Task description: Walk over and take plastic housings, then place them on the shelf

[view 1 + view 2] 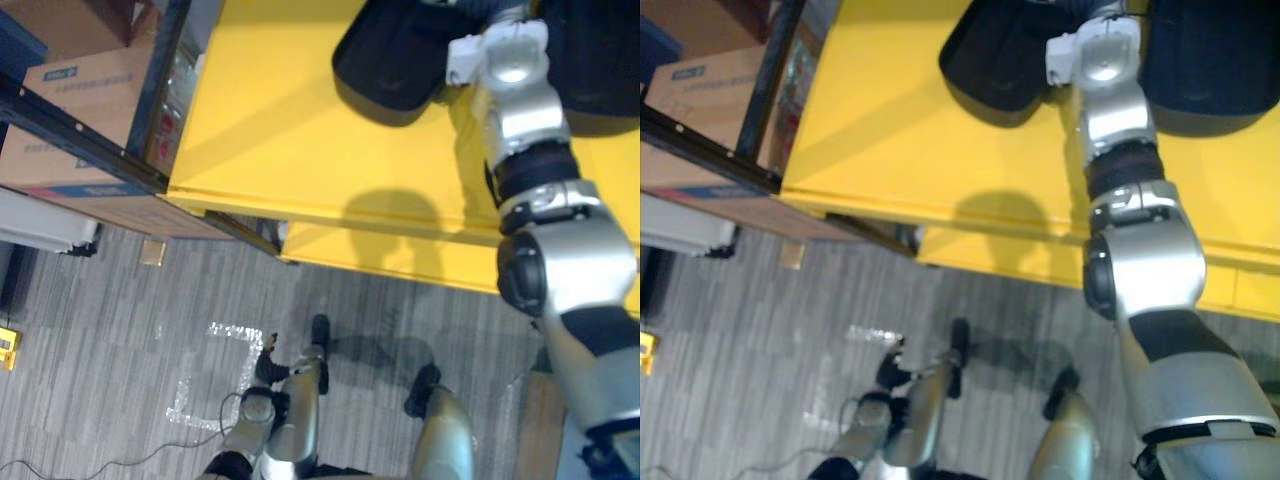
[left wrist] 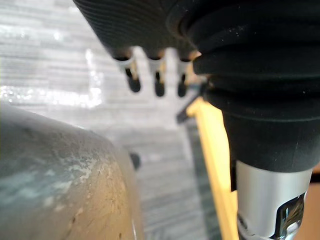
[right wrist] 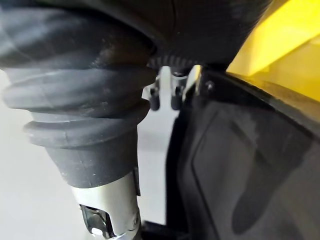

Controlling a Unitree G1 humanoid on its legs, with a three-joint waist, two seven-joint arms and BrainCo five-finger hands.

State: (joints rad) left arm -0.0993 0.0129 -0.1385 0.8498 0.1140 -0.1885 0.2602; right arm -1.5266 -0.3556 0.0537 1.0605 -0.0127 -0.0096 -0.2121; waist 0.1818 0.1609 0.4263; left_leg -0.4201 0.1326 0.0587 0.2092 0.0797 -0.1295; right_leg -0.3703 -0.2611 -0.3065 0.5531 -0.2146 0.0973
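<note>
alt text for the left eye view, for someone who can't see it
The robot's right arm reaches over a yellow table, between two black plastic housings lying on it. To the left stands a dark metal shelf holding cardboard boxes; grey floor with white tape marks lies below.

Right arm (image 1: pixel 520 110) stretched forward; left hand (image 2: pixel 150 35) hangs low, fingers (image 2: pixel 159 86) relaxed.
</note>
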